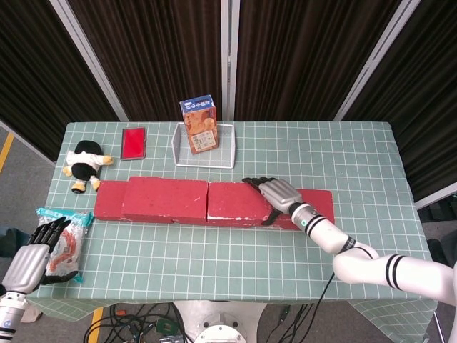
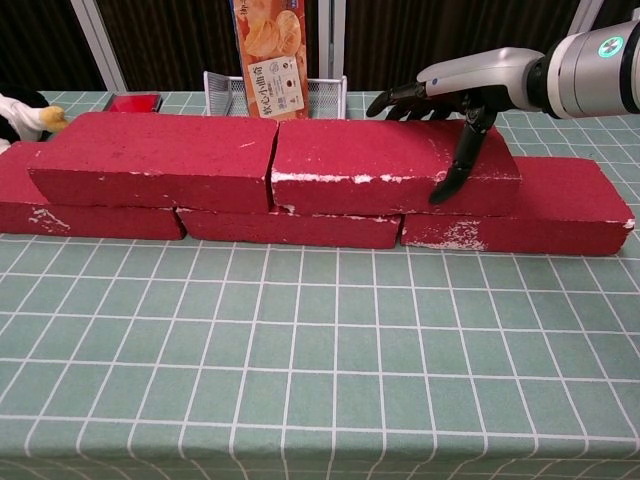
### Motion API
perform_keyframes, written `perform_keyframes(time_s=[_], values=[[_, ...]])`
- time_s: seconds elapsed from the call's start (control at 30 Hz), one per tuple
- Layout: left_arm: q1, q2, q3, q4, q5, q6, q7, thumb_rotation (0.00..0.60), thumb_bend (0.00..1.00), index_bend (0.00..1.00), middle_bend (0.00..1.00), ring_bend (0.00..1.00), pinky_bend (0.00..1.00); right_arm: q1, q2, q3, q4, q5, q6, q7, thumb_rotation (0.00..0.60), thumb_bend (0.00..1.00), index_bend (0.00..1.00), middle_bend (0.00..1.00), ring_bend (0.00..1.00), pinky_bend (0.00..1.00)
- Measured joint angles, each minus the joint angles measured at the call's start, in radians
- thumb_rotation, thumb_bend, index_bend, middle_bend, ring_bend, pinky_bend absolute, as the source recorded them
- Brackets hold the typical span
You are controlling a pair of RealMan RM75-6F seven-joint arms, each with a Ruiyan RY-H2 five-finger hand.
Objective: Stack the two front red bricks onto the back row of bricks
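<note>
Right hand (image 2: pixel 452 100) is laid over the right end of the upper right red foam-like brick (image 2: pixel 385 165), its thumb down the front face and fingers across the top, not gripping it. That brick sits beside the upper left red brick (image 2: pixel 150 160) on top of the lower row of red bricks (image 2: pixel 570 205), mid-table. Both are judged light, stiff and crumbly-edged, best taken across the width. Left hand (image 1: pixel 32 254) hangs spread and empty off the table's front-left corner.

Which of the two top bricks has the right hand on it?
The right-hand top brick: the right hand lies over its right end, thumb down its front face. The left top brick has no hand near it.
</note>
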State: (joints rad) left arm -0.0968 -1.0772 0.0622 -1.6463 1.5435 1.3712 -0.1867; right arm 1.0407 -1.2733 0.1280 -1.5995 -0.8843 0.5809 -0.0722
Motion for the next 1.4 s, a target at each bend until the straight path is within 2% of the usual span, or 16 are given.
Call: perform_keyframes(time_s=[0.17, 0.27, 0.4, 0.67, 0.87, 1.1, 1.3, 1.4], values=[[0.0, 0.0, 0.0, 0.003, 0.002, 0.001, -0.007, 0.6, 0.07, 0.03, 0.0, 0.0, 0.0, 0.005, -0.001, -0.003, 0.0, 0.013, -0.001, -0.006, 0.6, 0.0, 0.0, 0.07, 0.06, 0.14], [0.001, 0.001, 0.0, 0.004, 0.002, 0.002, -0.012, 0.6, 0.07, 0.03, 0.0, 0.0, 0.0, 0.007, 0.001, -0.003, -0.003, 0.015, -0.004, -0.004, 0.6, 0.0, 0.0, 0.02, 0.0, 0.07], [0.001, 0.002, 0.0, 0.006, 0.003, 0.003, -0.018, 0.6, 0.07, 0.03, 0.0, 0.0, 0.0, 0.004, 0.004, 0.002, -0.006, 0.008, -0.006, 0.007, 0.6, 0.0, 0.0, 0.0, 0.0, 0.0], [0.003, 0.004, -0.002, 0.005, 0.003, 0.007, -0.024, 0.6, 0.07, 0.03, 0.0, 0.0, 0.0, -0.01, 0.016, 0.014, -0.016, -0.029, -0.013, 0.043, 0.6, 0.0, 0.0, 0.0, 0.0, 0.0], [0.007, 0.007, -0.006, 0.001, 0.003, 0.022, -0.015, 0.6, 0.07, 0.03, 0.0, 0.0, 0.0, -0.047, 0.049, 0.024, -0.067, -0.086, 0.045, 0.058, 0.6, 0.0, 0.0, 0.0, 0.0, 0.0], [0.017, 0.004, -0.019, -0.003, 0.001, 0.059, 0.025, 0.6, 0.07, 0.03, 0.0, 0.0, 0.0, -0.166, 0.177, 0.016, -0.194, -0.23, 0.217, 0.069, 0.6, 0.0, 0.0, 0.0, 0.0, 0.0], [0.033, 0.0, -0.027, -0.007, -0.003, 0.091, 0.083, 0.6, 0.07, 0.03, 0.0, 0.0, 0.0, -0.34, 0.259, -0.041, -0.242, -0.359, 0.489, -0.005, 0.6, 0.0, 0.0, 0.0, 0.0, 0.0], [0.041, -0.001, -0.03, -0.008, -0.003, 0.108, 0.099, 0.6, 0.07, 0.03, 0.0, 0.0, 0.0, -0.462, 0.278, -0.081, -0.24, -0.416, 0.648, -0.031, 0.6, 0.0, 0.0, 0.0, 0.0, 0.0]])
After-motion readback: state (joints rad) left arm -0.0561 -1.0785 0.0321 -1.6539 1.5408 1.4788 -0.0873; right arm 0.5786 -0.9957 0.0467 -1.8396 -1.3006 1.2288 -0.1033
